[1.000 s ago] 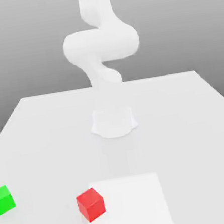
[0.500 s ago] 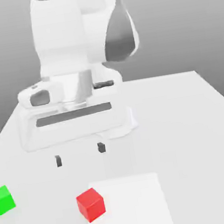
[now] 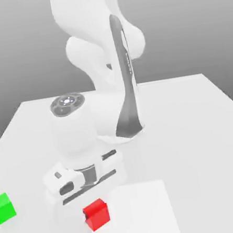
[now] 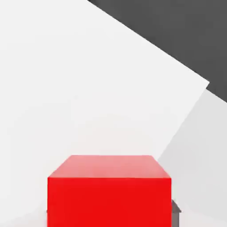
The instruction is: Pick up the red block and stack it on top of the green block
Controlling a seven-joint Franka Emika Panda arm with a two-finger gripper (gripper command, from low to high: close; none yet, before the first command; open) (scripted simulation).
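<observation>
Starting from the exterior view's left, the green block (image 3: 3, 208) is found cut off by the picture's edge; its remaining part is seen as bright green, with a lighter top face, resting on the pale table (image 3: 202, 142). Next, the white gripper (image 3: 96, 211) is noted low over the red block (image 3: 97, 217), its lower body hard to separate from the table, white against white. The fingers (image 4: 176, 216) are set narrow, closed about the red block on two opposite sides; in the hand view they are mostly hidden by it. The red block is located at the edge of the white square (image 3: 142, 215) nearer the green block. Its upper part is partly covered in the exterior view, and its lower part is cut off in the hand view. Its faces are recorded as plain, saturated red, the top appearing paler in the hand view. Whether its underside is borne by the surface cannot be told. Behind, the arm (image 3: 83, 12) is cut off above, and its base is partly covered by its own links.
</observation>
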